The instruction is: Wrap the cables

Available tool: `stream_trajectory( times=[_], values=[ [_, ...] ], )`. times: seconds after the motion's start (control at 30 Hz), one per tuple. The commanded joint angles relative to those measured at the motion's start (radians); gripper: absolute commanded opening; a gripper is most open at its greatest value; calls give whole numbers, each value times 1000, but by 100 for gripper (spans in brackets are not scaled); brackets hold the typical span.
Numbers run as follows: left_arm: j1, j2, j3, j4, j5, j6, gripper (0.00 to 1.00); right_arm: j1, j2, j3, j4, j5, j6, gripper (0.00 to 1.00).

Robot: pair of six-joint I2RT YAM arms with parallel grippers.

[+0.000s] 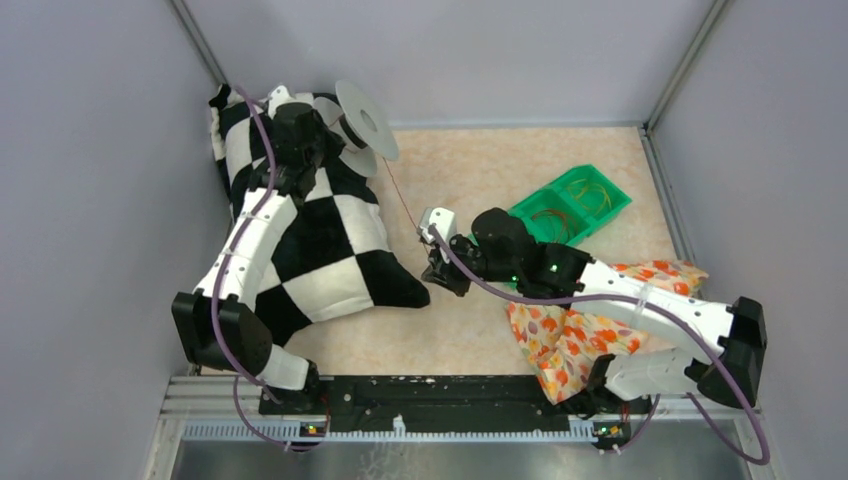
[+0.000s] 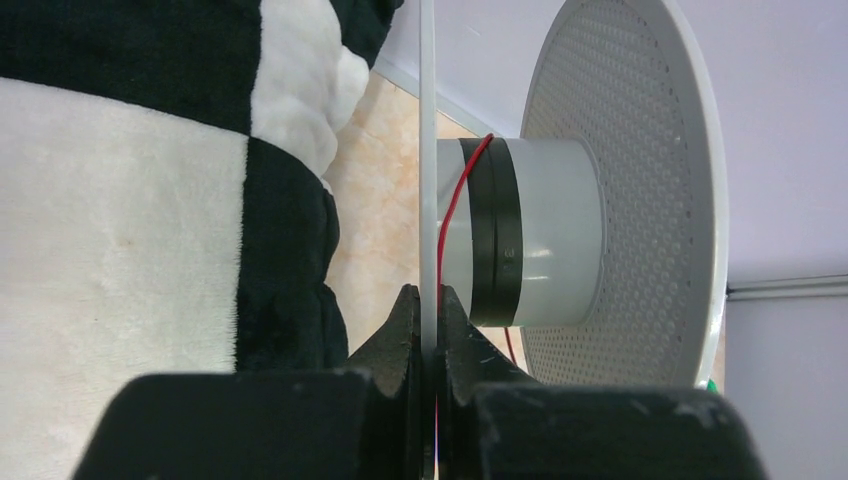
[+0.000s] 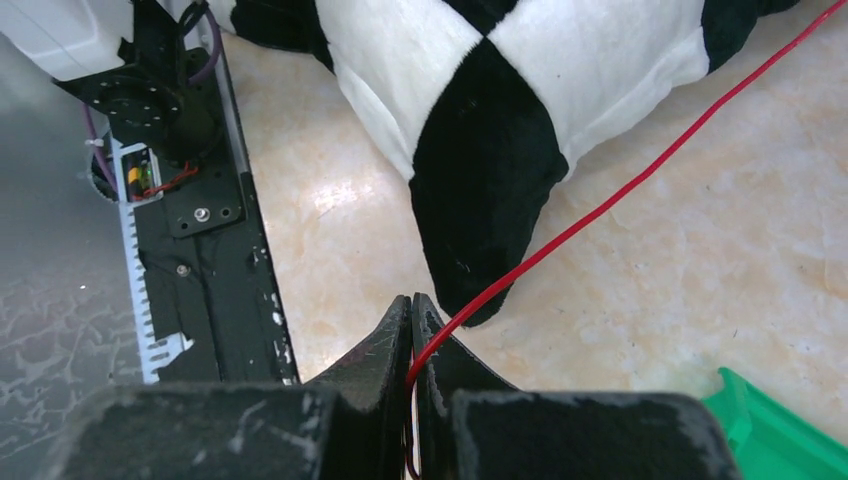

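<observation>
A white spool (image 1: 362, 122) with round perforated flanges is held at the back left. My left gripper (image 2: 428, 300) is shut on the thin edge of its near flange (image 2: 428, 150); the far flange (image 2: 625, 190) and the white hub with a black band (image 2: 520, 235) show beside it. A thin red cable (image 1: 400, 198) runs taut from the hub (image 2: 462, 190) across the table to my right gripper (image 1: 436, 262), which is shut on it (image 3: 520, 265). More thin reddish and yellowish cables (image 1: 572, 205) lie coiled in a green tray (image 1: 605, 185).
A black-and-white checkered pillow (image 1: 310, 240) lies under the left arm, its black corner (image 3: 485, 190) close to my right gripper. A flowered cloth (image 1: 570, 345) lies under the right arm. The black base rail (image 3: 190, 230) runs along the near edge. Grey walls enclose the table.
</observation>
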Motion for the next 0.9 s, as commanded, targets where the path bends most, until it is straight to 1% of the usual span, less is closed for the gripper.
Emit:
stream_trajectory(
  times=[0.0,0.1,0.27,0.37,0.43,0.53,0.7,0.8,0.87],
  values=[
    [20,-10,3,179,2,7,0,17,-79,75,-32,-66,-11,0],
    [21,-5,-22,241,102,89,0,16,-89,107,-27,-60,-23,0],
    [16,70,49,154,368,172,0,15,-24,241,-27,-11,-42,0],
    [1,82,56,102,471,257,0,8,14,306,4,24,-78,0],
    [-11,83,54,47,551,330,0,-19,43,347,11,7,-92,0],
    [-36,58,18,-23,608,441,0,-78,84,399,0,-48,-110,0],
    [-80,-12,-51,-114,692,586,0,-202,167,485,-14,-205,-146,0],
    [-104,-58,-89,-178,706,653,0,-268,228,559,-50,-250,-162,0],
    [-108,-97,-111,-220,743,693,0,-307,250,579,-42,-266,-149,0]
  ],
)
